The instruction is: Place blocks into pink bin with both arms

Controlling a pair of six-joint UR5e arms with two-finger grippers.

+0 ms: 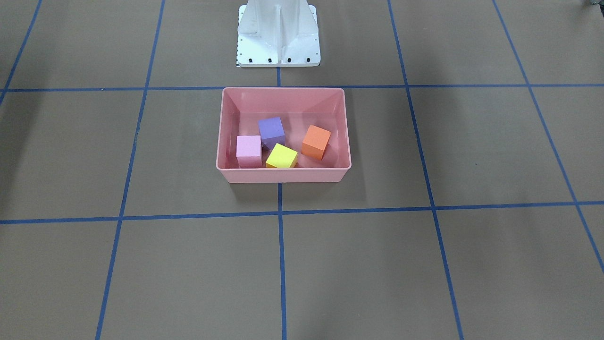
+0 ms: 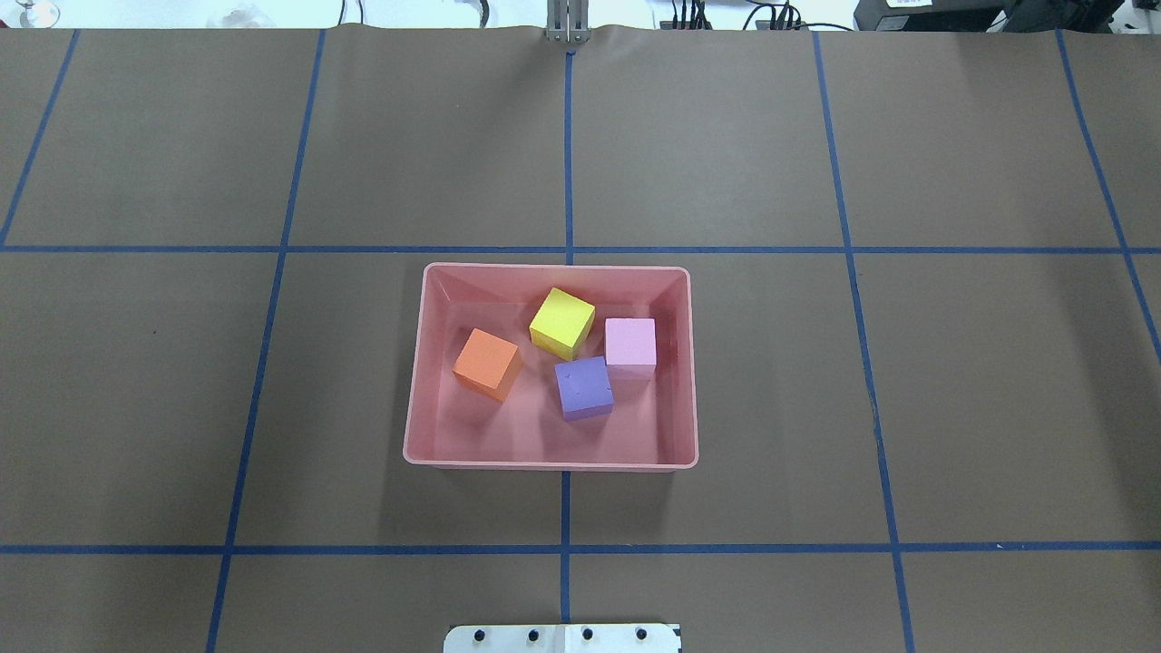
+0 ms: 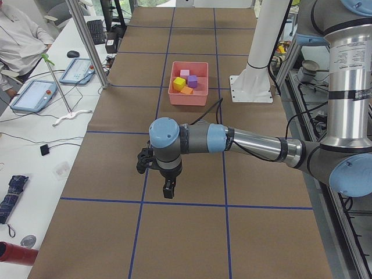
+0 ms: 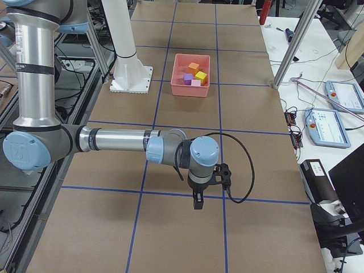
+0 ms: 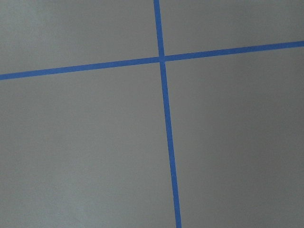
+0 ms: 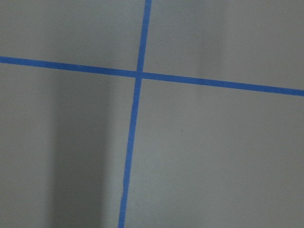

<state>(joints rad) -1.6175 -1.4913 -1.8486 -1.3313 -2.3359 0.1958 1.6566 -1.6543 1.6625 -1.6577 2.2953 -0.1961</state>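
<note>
Noted at the table's robot-side edge, midway between its ends: white base pedestal (image 2: 562, 638), bolted flat. Just beyond it, on the table (image 2: 952, 381) along the centre tape line (image 2: 567, 154): pink bin (image 2: 551, 465), upright, long sides parallel to the robot-side edge. Inside the bin, all four blocks, each flat on the floor. Nearest the robot-side wall: purple block (image 2: 583, 387), a little toward the right end. Next out, toward the left-end wall and clear of the others: orange block (image 2: 487, 364), turned at an angle. Then light pink block (image 2: 630, 345), square to the walls, close by the purple one's far corner; contact there not confirmable. Furthest out, near the far wall: yellow block (image 2: 561, 322), turned at an angle, just beside the pink one. Well apart from the bin, toward the left end: left arm (image 3: 250, 142) stretched out level, left gripper (image 3: 168, 193) pointing down above the paper by a tape line, nothing seen between its fingers; spread or pressed together, cannot tell from the side view. Likewise toward the right end: right arm (image 4: 119, 139) stretched out level, right gripper (image 4: 197, 203) pointing down over a tape line, nothing seen held; finger setting cannot be told. On both wrist cameras, only brown paper and a tape crossing.
</note>
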